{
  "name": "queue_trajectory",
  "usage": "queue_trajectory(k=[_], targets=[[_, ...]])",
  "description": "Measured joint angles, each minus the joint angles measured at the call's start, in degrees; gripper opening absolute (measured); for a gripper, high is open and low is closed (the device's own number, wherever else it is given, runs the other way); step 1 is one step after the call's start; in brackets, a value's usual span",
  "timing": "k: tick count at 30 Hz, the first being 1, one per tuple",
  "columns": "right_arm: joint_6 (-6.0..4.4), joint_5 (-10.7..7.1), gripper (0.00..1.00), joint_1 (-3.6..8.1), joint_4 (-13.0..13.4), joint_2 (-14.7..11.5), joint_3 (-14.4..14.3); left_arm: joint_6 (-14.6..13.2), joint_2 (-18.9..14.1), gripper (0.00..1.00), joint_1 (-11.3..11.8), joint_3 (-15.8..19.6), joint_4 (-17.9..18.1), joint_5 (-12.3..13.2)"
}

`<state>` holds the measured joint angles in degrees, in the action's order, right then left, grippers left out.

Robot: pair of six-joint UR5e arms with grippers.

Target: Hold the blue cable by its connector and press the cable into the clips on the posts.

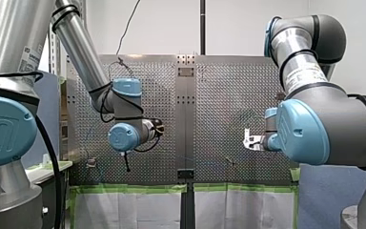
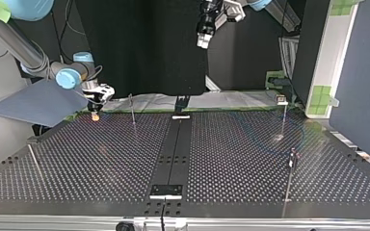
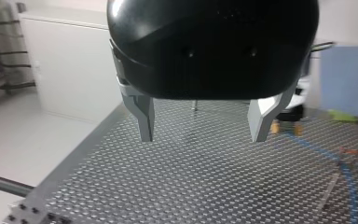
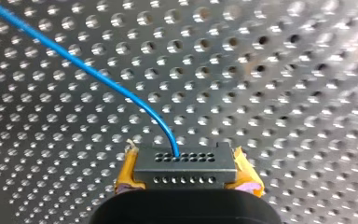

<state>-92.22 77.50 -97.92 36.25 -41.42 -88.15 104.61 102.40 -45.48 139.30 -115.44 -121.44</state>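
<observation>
My right pincer (image 4: 185, 161) is clamped on the black connector (image 4: 185, 171), its yellow pads (image 4: 127, 173) pressed against the connector's two ends. In the right wrist view the pincer's own body cuts off the connector's lower part. The blue cable (image 4: 98, 74) leaves one of the connector's holes, bends over and runs away across the perforated bench (image 4: 284, 93) until it passes out of view, so its far end does not show there. In the top view this pincer hangs low over the bench's far corner at the view's left, near a thin post (image 2: 132, 109). There the connector between the pads is too small to make out, and the cable is hard to trace on the plate.

My left pincer (image 3: 204, 128) is held high above the bench with its two metal fingers (image 3: 144, 119) well apart. Ahead of it in the left wrist view, the other arm's pincer is partly hidden behind one finger, and a blurred stretch of the cable lies on the bench beside it. In the front view the left pincer is mostly hidden behind its own wrist. More posts stand at the top view's right, well apart from the connector; whether they carry clips, or whether the cable sits in any, I cannot tell
</observation>
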Motion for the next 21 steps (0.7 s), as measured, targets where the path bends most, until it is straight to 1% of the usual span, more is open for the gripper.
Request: queue_trajectory(k=[3,6,8,12,21], targets=[[-1.26,-0.15,0.0,-0.25,1.26,-1.31,-1.3,-0.01,0.01,1.0,0.1,1.32,-0.32,0.58],[-2.81,-0.74,0.0,-0.47,2.82,-2.88,-2.87,-0.07,0.02,1.0,0.16,2.57,-0.41,0.89],[-3.45,-0.99,0.0,-0.74,3.84,-3.92,-3.91,-0.05,0.02,1.0,0.2,3.45,-0.47,0.99],[-3.54,-1.17,0.0,-1.14,5.08,-5.15,-5.15,0.1,0.02,1.0,0.33,4.67,-0.55,1.06],[-3.52,-1.2,0.0,-1.25,5.43,-5.49,-5.49,0.14,0.02,1.0,0.37,4.93,-0.58,1.08]])
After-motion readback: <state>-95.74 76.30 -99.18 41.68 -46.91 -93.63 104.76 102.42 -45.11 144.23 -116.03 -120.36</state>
